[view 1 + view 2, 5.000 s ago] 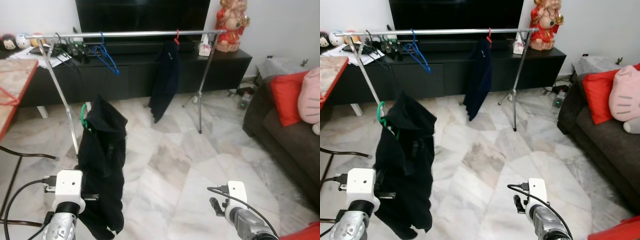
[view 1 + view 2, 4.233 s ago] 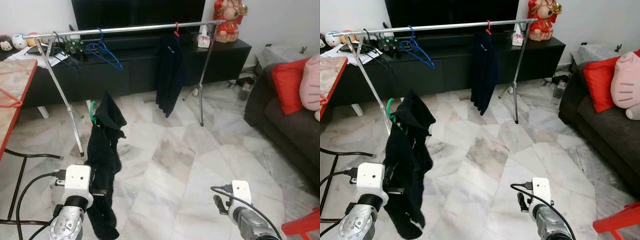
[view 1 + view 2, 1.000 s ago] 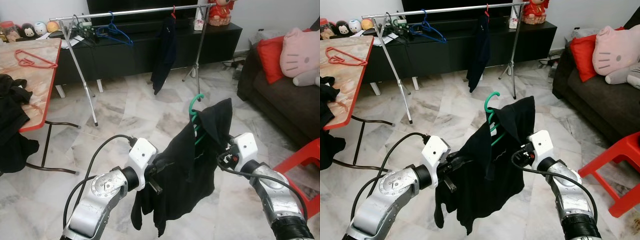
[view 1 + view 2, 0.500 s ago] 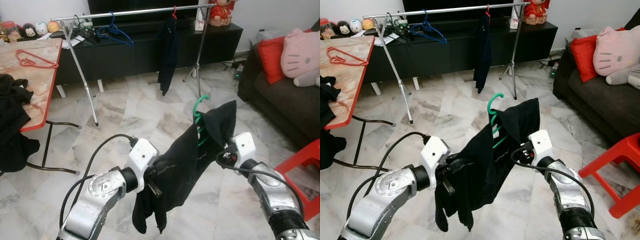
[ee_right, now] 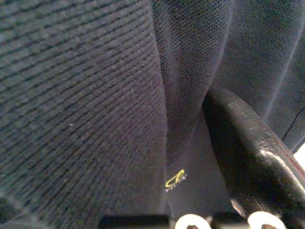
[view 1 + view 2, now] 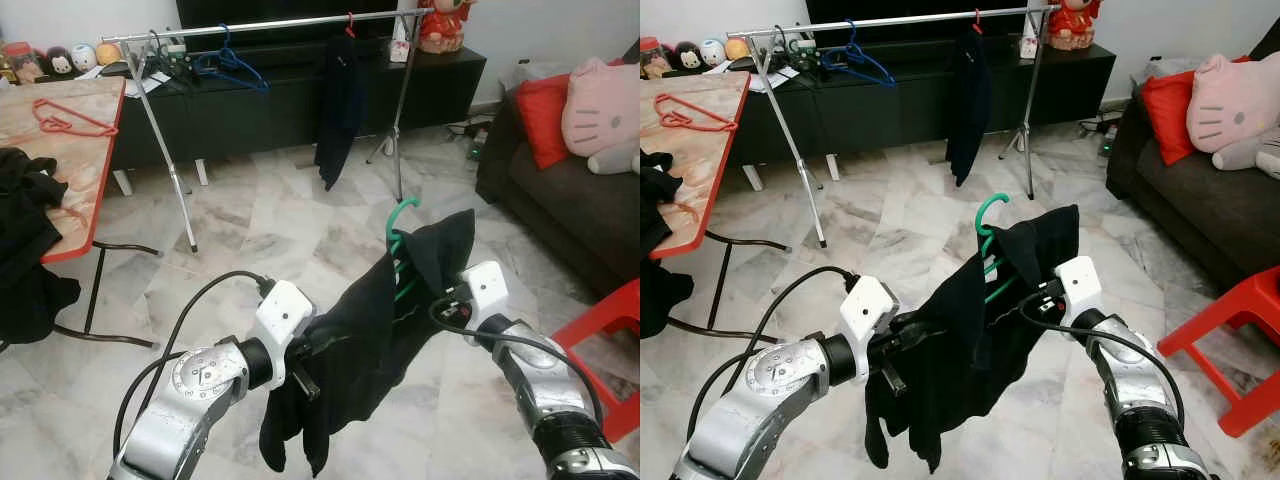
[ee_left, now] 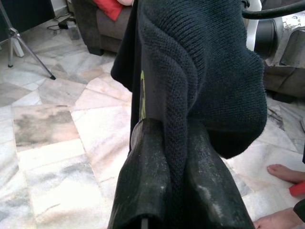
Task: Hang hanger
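Left gripper [image 7: 174, 157]: its two black fingers are pinched tight on a fold of the black garment [image 6: 375, 330], low on one side of it.

Right gripper [image 6: 455, 300]: it is pushed into the other side of the cloth, up near the collar. I cannot tell if its fingers are closed or open, because the cloth hides them.

Black garment: it hangs between the two grippers, held up off the floor, with the long end drooping down below the left gripper.

Green hanger [image 6: 400, 225]: it sits inside the garment. Its hook pokes up just above and beside the right gripper.

Clothes rail [image 6: 270, 22]: it stands well ahead of both grippers, across the room by the dark TV cabinet [image 6: 300, 95]. A blue hanger [image 6: 230, 68] and a dark coat on a red hanger [image 6: 340, 95] hang on it.

Done so far: the garment looks to be on its hanger and lifted up.

Still to do: I think the robot must walk over to the rail and slip the green hook over the bar, then let go. The hook is not on the rail yet.
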Available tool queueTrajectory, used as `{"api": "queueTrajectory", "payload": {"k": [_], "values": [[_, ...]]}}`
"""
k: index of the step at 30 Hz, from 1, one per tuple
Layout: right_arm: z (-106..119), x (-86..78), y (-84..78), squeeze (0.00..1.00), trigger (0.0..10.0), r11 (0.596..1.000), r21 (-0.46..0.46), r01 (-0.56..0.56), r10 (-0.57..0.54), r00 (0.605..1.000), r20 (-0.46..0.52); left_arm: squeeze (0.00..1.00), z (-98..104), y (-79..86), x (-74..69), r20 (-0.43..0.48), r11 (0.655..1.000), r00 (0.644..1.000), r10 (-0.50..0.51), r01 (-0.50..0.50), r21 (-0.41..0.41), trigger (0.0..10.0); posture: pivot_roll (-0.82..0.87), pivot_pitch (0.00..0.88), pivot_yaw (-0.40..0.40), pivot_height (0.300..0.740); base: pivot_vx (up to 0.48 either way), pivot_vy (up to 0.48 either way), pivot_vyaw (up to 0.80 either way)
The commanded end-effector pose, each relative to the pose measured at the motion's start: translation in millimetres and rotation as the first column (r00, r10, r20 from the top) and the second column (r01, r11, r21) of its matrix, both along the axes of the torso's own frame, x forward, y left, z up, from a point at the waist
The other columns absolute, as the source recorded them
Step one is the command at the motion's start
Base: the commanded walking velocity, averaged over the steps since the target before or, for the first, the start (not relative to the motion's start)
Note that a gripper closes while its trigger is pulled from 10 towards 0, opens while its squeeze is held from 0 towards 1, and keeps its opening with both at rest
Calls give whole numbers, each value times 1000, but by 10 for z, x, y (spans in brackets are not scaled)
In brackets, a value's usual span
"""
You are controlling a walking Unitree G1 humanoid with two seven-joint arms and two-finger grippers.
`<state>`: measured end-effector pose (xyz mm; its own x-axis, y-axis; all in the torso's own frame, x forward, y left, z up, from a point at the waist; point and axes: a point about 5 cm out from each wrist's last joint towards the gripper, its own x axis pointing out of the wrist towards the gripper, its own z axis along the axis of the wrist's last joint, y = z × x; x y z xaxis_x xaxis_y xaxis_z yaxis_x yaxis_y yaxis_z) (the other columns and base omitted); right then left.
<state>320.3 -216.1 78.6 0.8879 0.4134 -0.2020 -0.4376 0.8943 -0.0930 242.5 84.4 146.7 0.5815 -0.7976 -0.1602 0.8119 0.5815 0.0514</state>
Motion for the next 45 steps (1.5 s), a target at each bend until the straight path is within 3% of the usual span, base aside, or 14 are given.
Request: {"api": "queueTrajectory", "payload": {"k": [1,25,29,30,36,40,42,45], "values": [[17,16,-11,0,0,1000,9,8,-8,1000,7,0,112,-44,-25,38,999,999,-32,34,-33,10000,17,0,-55,740,0,0,0],[65,67,19,0,0,1000,6,-14,14,999,30,0,6,127,-37,24,998,999,21,-23,62,10000,21,0,-61,740,0,0,0],[76,74,16,0,0,1000,-4,-22,22,999,31,0,-56,244,-73,11,992,999,33,-34,123,10000,22,0,-61,740,0,0,0],[77,77,12,0,0,1000,-8,-25,25,999,28,0,-89,343,-89,4,986,999,47,-47,159,10000,28,0,-62,740,0,0,0],[72,78,9,0,0,999,-21,-37,37,999,21,0,-123,548,-129,0,975,998,56,-55,217,10000,28,0,-62,740,0,0,0],[70,79,-7,0,0,997,-43,-61,61,998,6,0,-97,838,-194,-4,958,1000,2,-1,287,10000,30,0,-71,740,0,0,0],[69,79,-17,0,0,997,-49,-63,63,998,2,0,-78,886,-210,-4,955,1000,-16,17,295,10000,30,0,-72,740,0,0,0],[47,65,-49,0,0,995,-72,-73,72,997,-17,0,-52,1009,-317,-59,933,992,-111,125,338,10000,35,0,-74,740,0,0,0]]}}
